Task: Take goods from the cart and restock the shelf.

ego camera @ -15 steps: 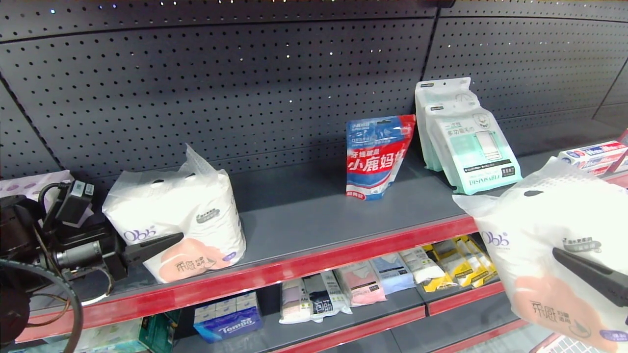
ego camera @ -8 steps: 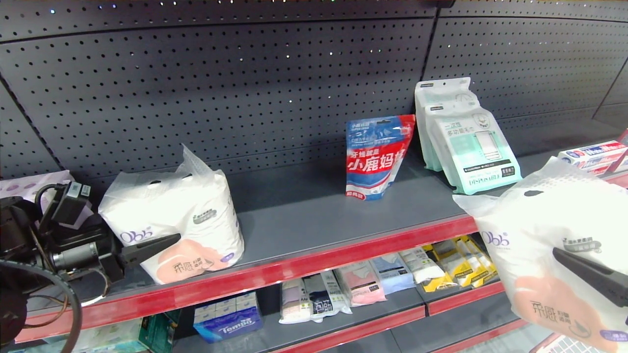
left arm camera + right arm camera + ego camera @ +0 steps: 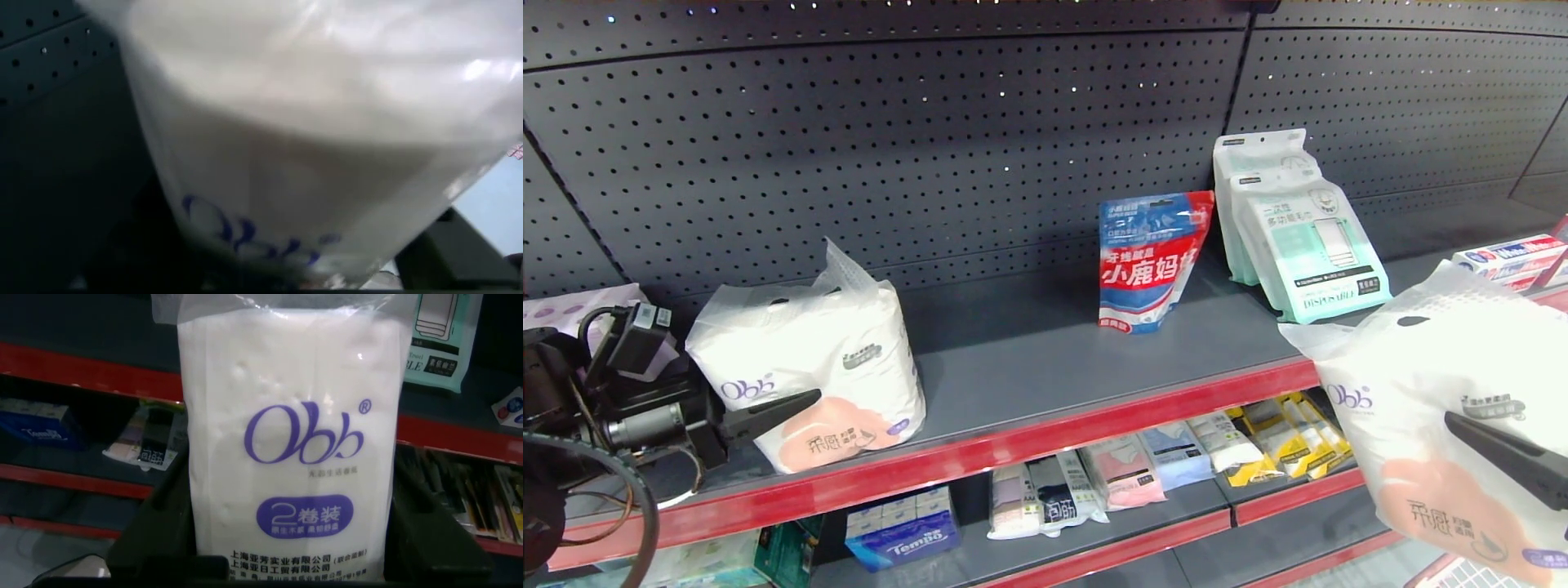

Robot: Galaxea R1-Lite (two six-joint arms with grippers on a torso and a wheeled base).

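A white two-roll tissue pack (image 3: 809, 367) stands at the left of the grey shelf (image 3: 1029, 359), near its red front edge. My left gripper (image 3: 805, 384) is opening around it: one black finger (image 3: 768, 412) lies across its front and the other is hidden behind. The left wrist view shows that pack (image 3: 327, 122) very close. At the lower right, in front of the shelf, my right gripper (image 3: 1470, 408) is shut on a second identical pack (image 3: 1437, 384) and holds it in the air. In the right wrist view this pack (image 3: 294, 433) stands upright between the fingers of that gripper (image 3: 290, 539).
A red-and-blue pouch (image 3: 1152, 261) and mint-white pouches (image 3: 1298, 229) lean on the pegboard at centre right. Boxes (image 3: 1507, 257) lie at the far right, a purple-patterned pack (image 3: 572, 306) at the far left. Lower shelves hold several small packs (image 3: 1143, 469).
My left gripper and the pack it is letting go of have shifted slightly left along the shelf. The right arm and its pack have barely moved.
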